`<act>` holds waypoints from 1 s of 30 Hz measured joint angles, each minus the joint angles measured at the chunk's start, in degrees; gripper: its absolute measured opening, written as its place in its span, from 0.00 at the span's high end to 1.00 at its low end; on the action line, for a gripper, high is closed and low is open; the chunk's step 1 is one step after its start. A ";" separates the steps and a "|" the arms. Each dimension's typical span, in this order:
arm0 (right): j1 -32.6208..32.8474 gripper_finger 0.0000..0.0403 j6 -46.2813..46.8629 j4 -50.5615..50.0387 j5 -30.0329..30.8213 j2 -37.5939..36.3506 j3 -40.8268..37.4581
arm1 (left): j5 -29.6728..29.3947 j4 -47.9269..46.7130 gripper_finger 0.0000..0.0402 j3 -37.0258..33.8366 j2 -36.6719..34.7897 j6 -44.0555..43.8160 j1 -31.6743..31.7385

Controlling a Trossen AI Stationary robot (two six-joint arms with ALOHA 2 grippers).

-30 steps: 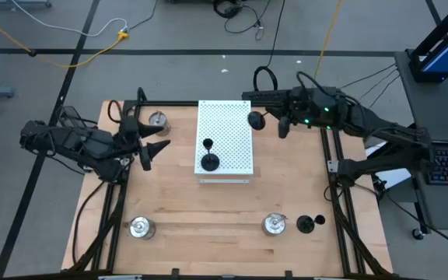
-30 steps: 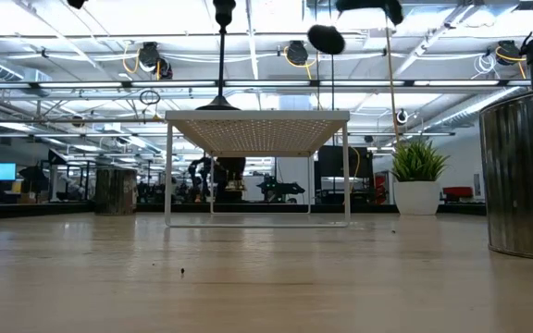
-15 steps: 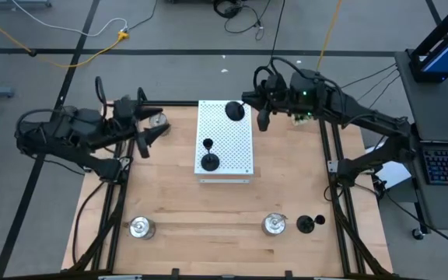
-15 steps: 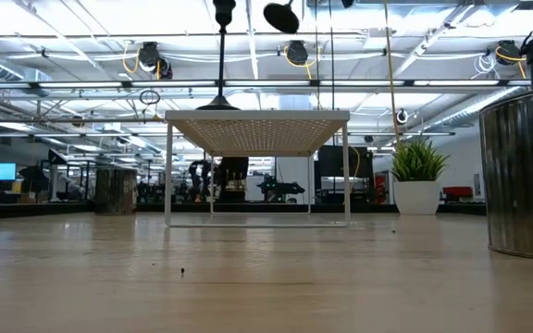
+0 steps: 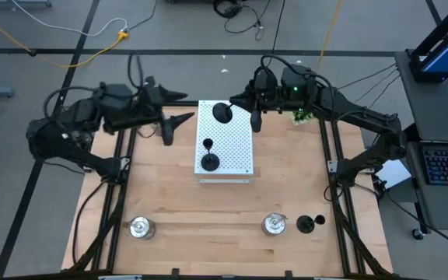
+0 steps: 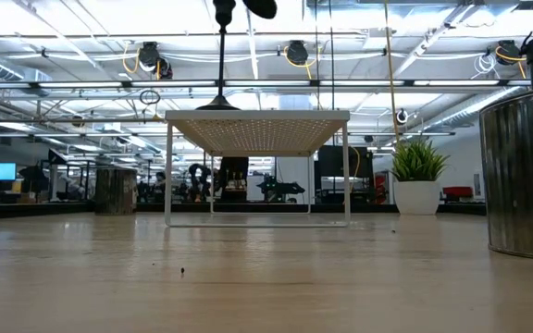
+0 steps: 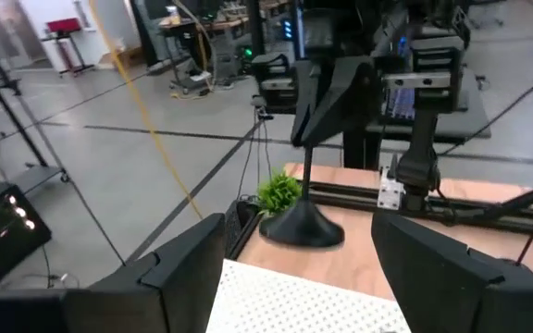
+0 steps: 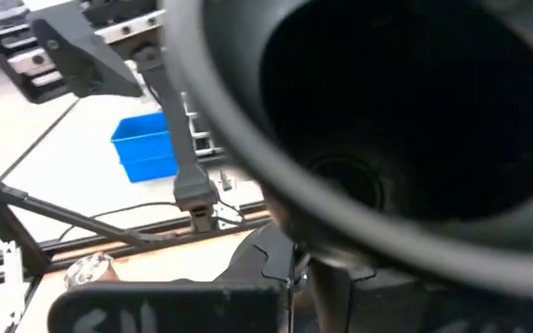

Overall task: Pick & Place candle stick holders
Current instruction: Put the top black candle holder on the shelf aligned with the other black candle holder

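Black and thin-stemmed, a candle stick holder hangs clenched in the right end effector, held above the far part of the white perforated board; its round base points away from the fingers toward the left arm. Just below and nearer the camera side of that end effector, a second black holder stands upright on the board, well apart from the carried one. The left end effector hovers off the board's far left corner with its fingers spread and nothing between them, facing the carried holder across open air.

Counted in the high view: three black holders, the third lying on the wooden tabletop near the front right edge; two shiny silver holders, one just beside that black one, one at the front left. A further silver holder stands at the far left, mostly hidden under the left arm. A small green plant sits under the right arm at the far edge.

The board's near half and the wide middle of the tabletop lie bare; the black frame rails run along both side edges.
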 joint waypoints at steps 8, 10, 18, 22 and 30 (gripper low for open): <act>0.00 0.98 -1.08 2.95 -0.47 0.87 0.02 | 12.01 -3.51 0.32 8.54 8.39 1.52 7.56; 0.00 0.98 -1.08 3.07 -0.46 0.80 0.02 | 14.69 -4.42 0.32 9.87 10.44 1.63 8.99; 0.00 0.98 -1.10 2.66 -0.44 0.80 0.02 | 22.43 -4.75 0.32 12.78 16.20 1.91 12.69; 0.00 0.98 -1.10 2.62 -0.42 0.82 0.02 | 25.70 -4.92 0.32 14.10 18.24 1.91 13.79; -0.11 0.98 -1.25 2.98 -0.28 1.48 0.02 | 27.73 -4.54 0.32 14.10 19.21 1.73 14.72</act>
